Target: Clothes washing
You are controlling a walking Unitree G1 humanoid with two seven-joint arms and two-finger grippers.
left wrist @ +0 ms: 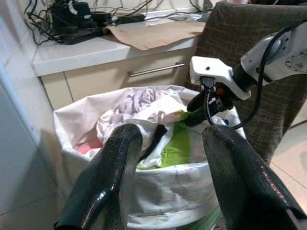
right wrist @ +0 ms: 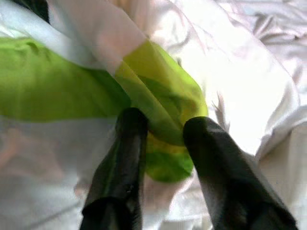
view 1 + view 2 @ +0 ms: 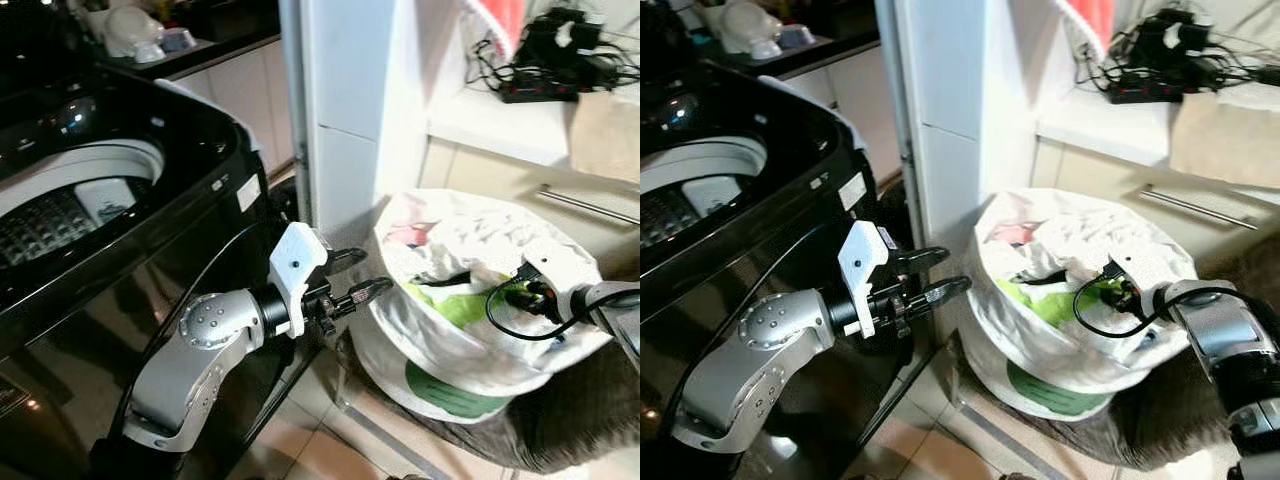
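Note:
A black top-loading washing machine [image 3: 190, 150] stands at the left with its lid up and the drum [image 3: 70, 195] showing. To its right a white laundry bag [image 3: 400, 320] full of clothes rests on a brown cushion. My right gripper [image 2: 165, 120] reaches into the bag and is partly open over a fold of a green garment [image 2: 163, 96], which bunches up between the two fingers; from the head the garment [image 3: 455, 305] lies near the bag's middle. My left gripper [image 3: 370, 272] hovers open and empty between the washer's front and the bag's left side.
A white pillar [image 3: 340, 100] rises just behind the gap between washer and bag. Behind the bag are a cabinet with a bar handle [image 3: 590, 205] and a counter with a tangle of cables [image 3: 545, 60]. The brown cushion [image 3: 570, 410] extends to the right.

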